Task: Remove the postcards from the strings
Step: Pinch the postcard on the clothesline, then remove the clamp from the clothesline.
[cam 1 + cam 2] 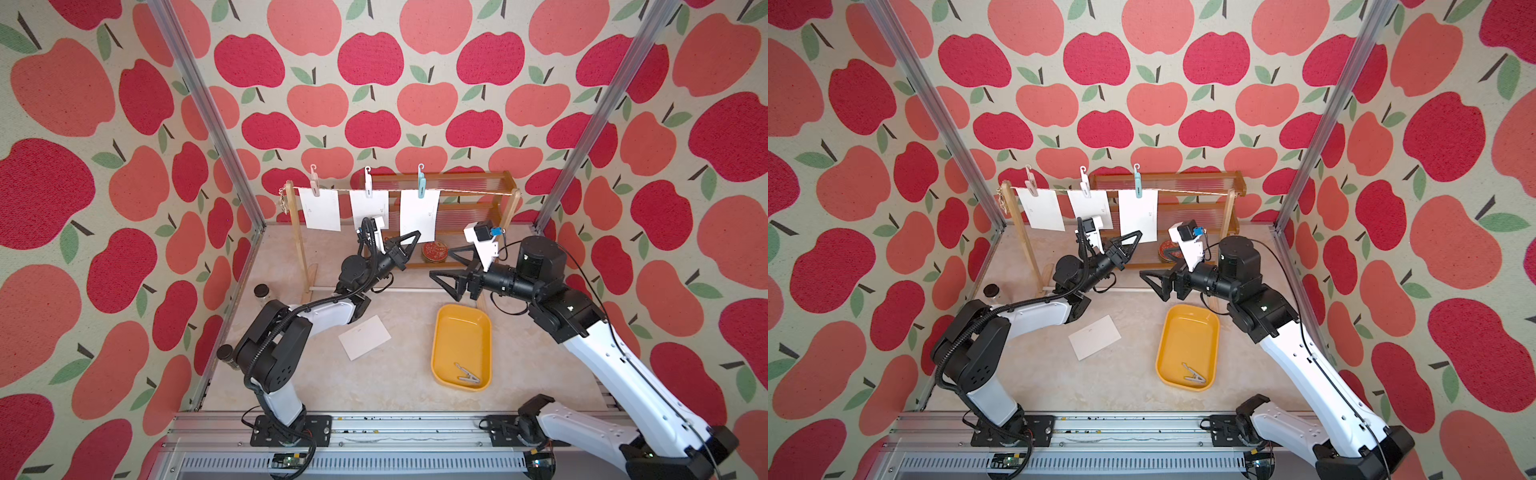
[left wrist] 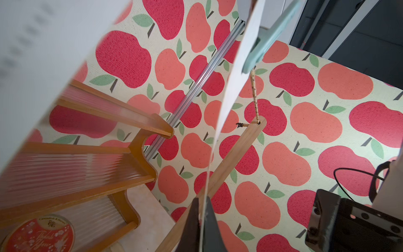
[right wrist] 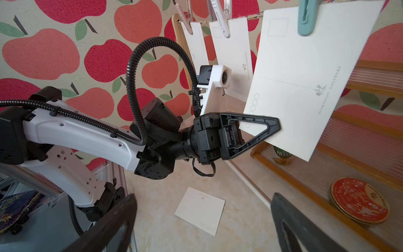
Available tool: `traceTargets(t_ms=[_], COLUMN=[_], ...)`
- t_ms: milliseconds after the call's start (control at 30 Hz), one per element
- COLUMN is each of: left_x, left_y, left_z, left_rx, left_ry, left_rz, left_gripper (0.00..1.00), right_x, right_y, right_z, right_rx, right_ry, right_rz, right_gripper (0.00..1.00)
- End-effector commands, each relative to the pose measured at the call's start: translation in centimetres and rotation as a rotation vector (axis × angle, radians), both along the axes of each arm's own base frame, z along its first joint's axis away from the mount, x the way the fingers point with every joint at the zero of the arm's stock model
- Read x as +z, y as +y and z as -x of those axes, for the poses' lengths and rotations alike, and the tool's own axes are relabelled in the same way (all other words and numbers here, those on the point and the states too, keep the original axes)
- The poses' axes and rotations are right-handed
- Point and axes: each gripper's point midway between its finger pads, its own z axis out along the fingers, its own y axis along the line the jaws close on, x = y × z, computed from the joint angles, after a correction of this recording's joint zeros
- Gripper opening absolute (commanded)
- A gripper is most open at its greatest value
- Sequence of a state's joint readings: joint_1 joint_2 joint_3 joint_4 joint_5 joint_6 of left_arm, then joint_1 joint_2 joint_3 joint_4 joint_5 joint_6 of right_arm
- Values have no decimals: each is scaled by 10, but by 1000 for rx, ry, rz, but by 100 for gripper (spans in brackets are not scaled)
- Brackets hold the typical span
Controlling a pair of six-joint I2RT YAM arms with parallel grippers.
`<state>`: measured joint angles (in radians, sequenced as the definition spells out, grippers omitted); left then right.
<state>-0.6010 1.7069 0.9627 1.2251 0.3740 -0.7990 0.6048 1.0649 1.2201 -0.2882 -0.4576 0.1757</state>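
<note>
At the rack (image 1: 297,237), left pincer (image 1: 417,236) clamps a hanging postcard (image 1: 419,210); right pincer (image 1: 440,262) gapes.

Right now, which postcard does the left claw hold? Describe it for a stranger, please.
Find the wooden rack at the back and follow its string. The left claw pinches the postcard beside the string's bare stretch, the only one under a teal peg.
</note>
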Motion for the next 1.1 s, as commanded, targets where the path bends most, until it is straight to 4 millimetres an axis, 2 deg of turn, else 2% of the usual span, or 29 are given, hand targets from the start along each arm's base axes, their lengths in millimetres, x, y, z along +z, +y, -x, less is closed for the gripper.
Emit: traceTargets(t_ms=[0, 300, 500, 667, 833, 1067], left_x=[9, 13, 13, 15, 17, 24], left_y=[3, 7, 8, 9, 9, 10], left_z=[11, 14, 12, 12, 10, 6], left_rx=[-20, -28, -57, -72, -83, -118], left_ry=[6, 46, 67, 75, 93, 111], left_rz=[3, 0, 8, 15, 20, 53], left_gripper=[0, 0, 0, 0, 0, 0], right_x=[25, 56, 84, 112, 123, 138], right_y=[-4, 6, 10, 7, 12, 18], right_z=[-4, -20, -33, -56, -81, -119], right_rx=[-13, -11, 3, -33, -27, 50], right_ry=[-60, -69, -84, -66, -14, 85], right_rz=[-3, -3, -24, -46, -49, -176], right_gripper=[97, 95, 93, 91, 89, 83])
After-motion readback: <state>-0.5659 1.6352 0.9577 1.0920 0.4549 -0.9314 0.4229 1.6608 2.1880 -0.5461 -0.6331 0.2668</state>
